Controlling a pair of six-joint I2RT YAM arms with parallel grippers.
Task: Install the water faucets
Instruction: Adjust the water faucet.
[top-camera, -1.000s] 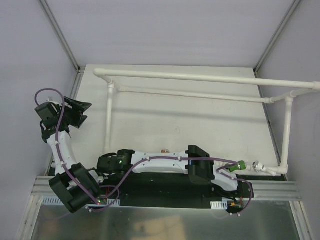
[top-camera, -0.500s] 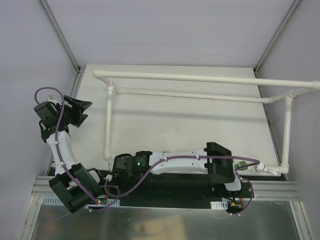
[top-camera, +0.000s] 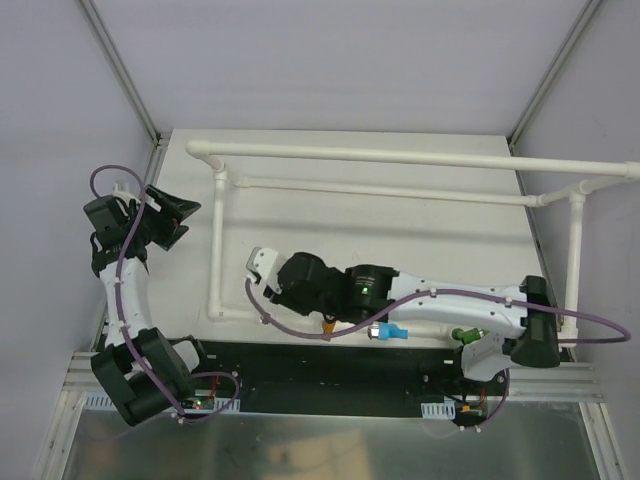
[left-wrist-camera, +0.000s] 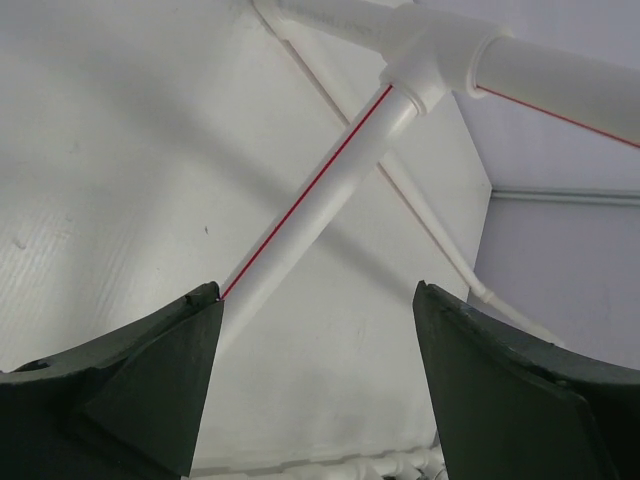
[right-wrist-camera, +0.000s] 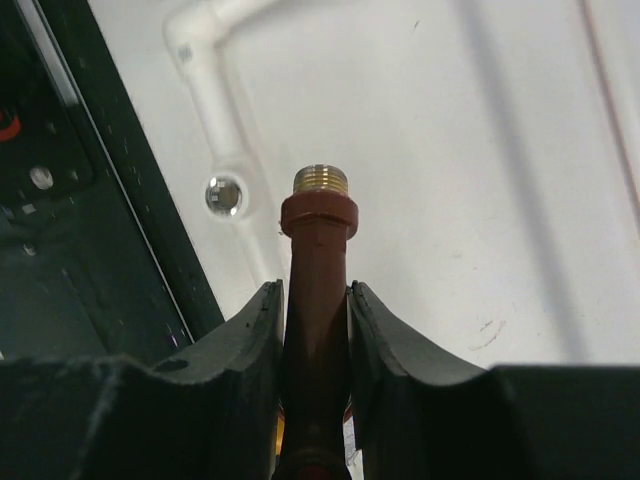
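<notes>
My right gripper (right-wrist-camera: 315, 290) is shut on the brown faucet (right-wrist-camera: 318, 250). Its brass threaded end (right-wrist-camera: 320, 180) sticks out past the fingertips, pointing over the white table. A pipe end with a shiny metal opening (right-wrist-camera: 225, 195) lies just left of that threaded end. In the top view the right gripper (top-camera: 262, 266) hovers right of the frame's left pipe (top-camera: 217, 240). The orange faucet (top-camera: 328, 322), the blue faucet (top-camera: 390, 331) and the green faucet (top-camera: 465, 334) lie along the near table edge. My left gripper (top-camera: 172, 220) stands open and empty at the far left.
The white PVC pipe frame (top-camera: 400, 157) runs along the back and both sides of the table. A pipe with a red line (left-wrist-camera: 330, 170) and a tee joint (left-wrist-camera: 430, 60) lie ahead of the left gripper (left-wrist-camera: 315, 290). A black strip (top-camera: 330, 372) borders the near edge.
The right arm's elbow has swung out to the right. Its gripper has moved from the near-left edge onto the table beside the left pipe, uncovering the orange and blue faucets. The left gripper shifted slightly.
</notes>
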